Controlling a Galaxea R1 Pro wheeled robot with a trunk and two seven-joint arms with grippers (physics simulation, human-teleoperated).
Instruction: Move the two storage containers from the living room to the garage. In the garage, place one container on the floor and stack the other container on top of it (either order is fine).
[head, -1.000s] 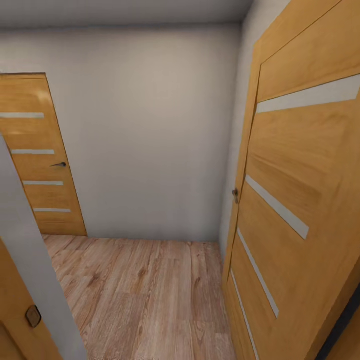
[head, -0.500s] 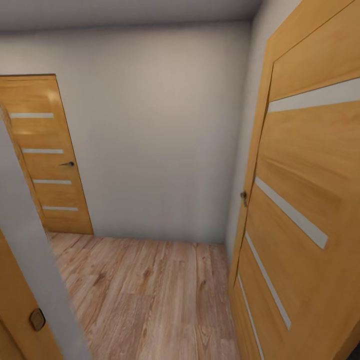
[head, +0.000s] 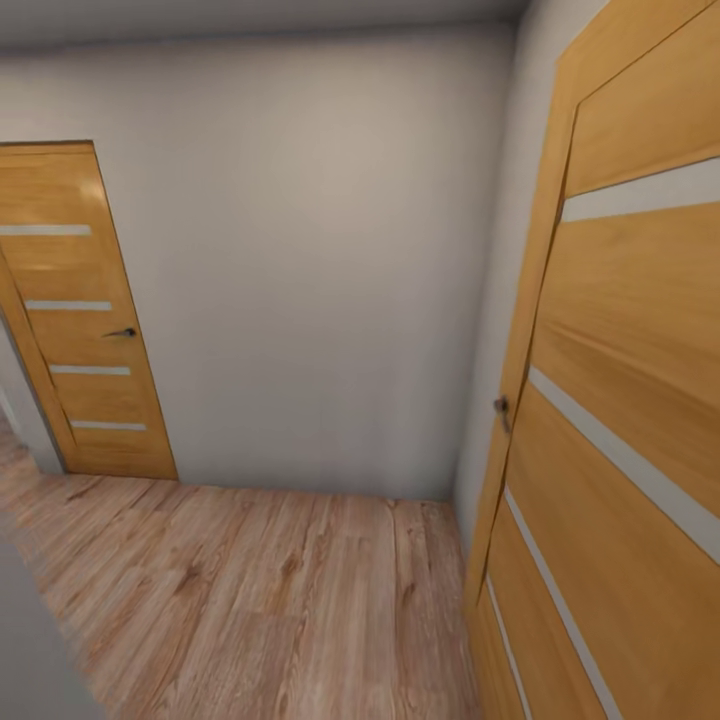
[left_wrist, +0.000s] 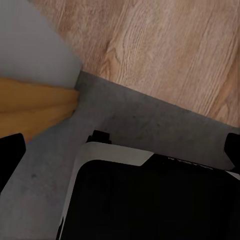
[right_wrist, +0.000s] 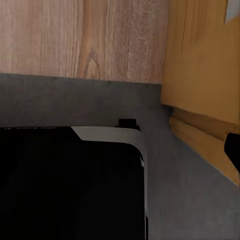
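Head view: small hallway, plain grey wall (head: 310, 260) across the middle, light wood plank floor (head: 260, 600) along the bottom. Closed wooden door (head: 85, 310) with pale horizontal strips at left of frame, dark lever handle (head: 122, 332) on its right edge. A second, larger wooden door (head: 620, 430) fills the right side of frame, seen at a steep angle, its small dark handle (head: 501, 408) near its left edge. Grey blurred wall edge at lower left corner.

Left wrist view: black robot base (left_wrist: 150, 200) with a pale trim fills the lower part of the frame, on dark grey concrete floor (left_wrist: 140, 120); plank flooring meets it at top right; grey wall and a wooden door frame (left_wrist: 35, 102) at left. Dark fingertips (left_wrist: 10, 160) peek in at both side edges, well apart, gripping nothing, so the left gripper looks released.

Right wrist view: same black base at lower left of frame, concrete, planks at top, wooden door at right. One dark fingertip (right_wrist: 233, 147) at right edge; probably open, can't tell for sure.

No storage container in these frames.
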